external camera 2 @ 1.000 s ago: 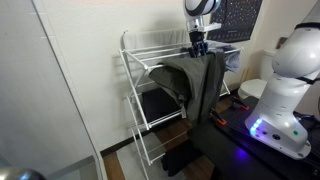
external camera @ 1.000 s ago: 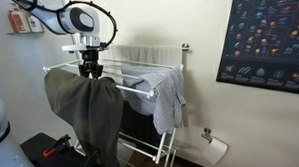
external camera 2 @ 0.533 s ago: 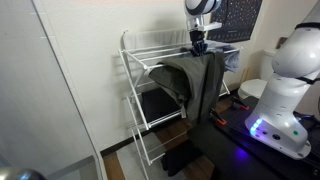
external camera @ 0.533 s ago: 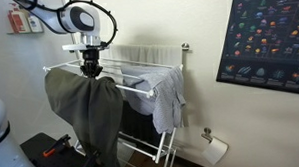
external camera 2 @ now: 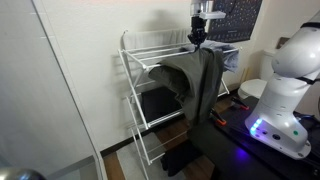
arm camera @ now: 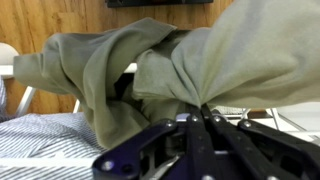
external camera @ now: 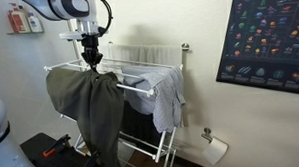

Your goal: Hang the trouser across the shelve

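An exterior view shows the white wire clothes-drying rack [external camera: 169, 145]. The long olive-grey fabric trousers [external camera: 91, 116] hang at its end, soft, floppy, probably light. The black gripper [external camera: 92, 63] is pinched closed on a bunched fold, likely a secure hold.

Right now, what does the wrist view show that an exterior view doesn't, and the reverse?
Only the wrist view: close up, the pincer closed on a bunched fold of the trouser, with striped cloth below. Only an exterior view: the whole white drying rack, the poster, the trouser's full hanging length. Both: the pincer holding the trouser.
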`<state>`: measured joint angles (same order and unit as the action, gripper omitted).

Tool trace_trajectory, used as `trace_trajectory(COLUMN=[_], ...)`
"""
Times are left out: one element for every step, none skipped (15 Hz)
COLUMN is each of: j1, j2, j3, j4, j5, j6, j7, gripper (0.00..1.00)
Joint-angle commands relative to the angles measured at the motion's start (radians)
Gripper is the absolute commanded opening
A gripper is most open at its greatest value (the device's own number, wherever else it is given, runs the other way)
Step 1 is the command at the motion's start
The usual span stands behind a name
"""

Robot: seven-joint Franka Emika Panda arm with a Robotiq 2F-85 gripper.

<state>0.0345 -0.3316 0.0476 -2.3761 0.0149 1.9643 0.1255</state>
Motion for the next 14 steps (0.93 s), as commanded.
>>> trace_trajectory(j1=[0.000,0.002,0.004,0.004,0.006,0.006,0.008,0.010,0.011,0.012,0.012,0.012,0.011,0.007], j2=[-0.095,-0.110,-0.126,-0.141,-0.155,-0.166,-0.175,-0.180,-0.182,-0.182,-0.181,-0.175,-0.167,-0.157], j3=[0.013,0.017,0.020,0.025,0.031,0.038,0.045,0.052,0.060,0.070,0.081,0.091,0.102,0.117], j4=[-0.003,-0.002,0.003,0.006,0.013,0.020,0.033,0.048,0.066,0.089,0.112,0.139,0.165,0.196], j5=[0.011,0.012,0.016,0.017,0.018,0.017,0.017,0.018,0.020,0.019,0.016,0.011,0.006,-0.003], j6=[0.033,0.039,0.043,0.049,0.056,0.062,0.068,0.075,0.084,0.093,0.107,0.121,0.134,0.152], j7=[0.034,0.036,0.038,0.044,0.056,0.062,0.074,0.082,0.090,0.105,0.122,0.139,0.158,0.182], gripper=[0.02,0.02,0.02,0.02,0.02,0.02,0.02,0.02,0.02,0.02,0.02,0.02,0.02,0.02])
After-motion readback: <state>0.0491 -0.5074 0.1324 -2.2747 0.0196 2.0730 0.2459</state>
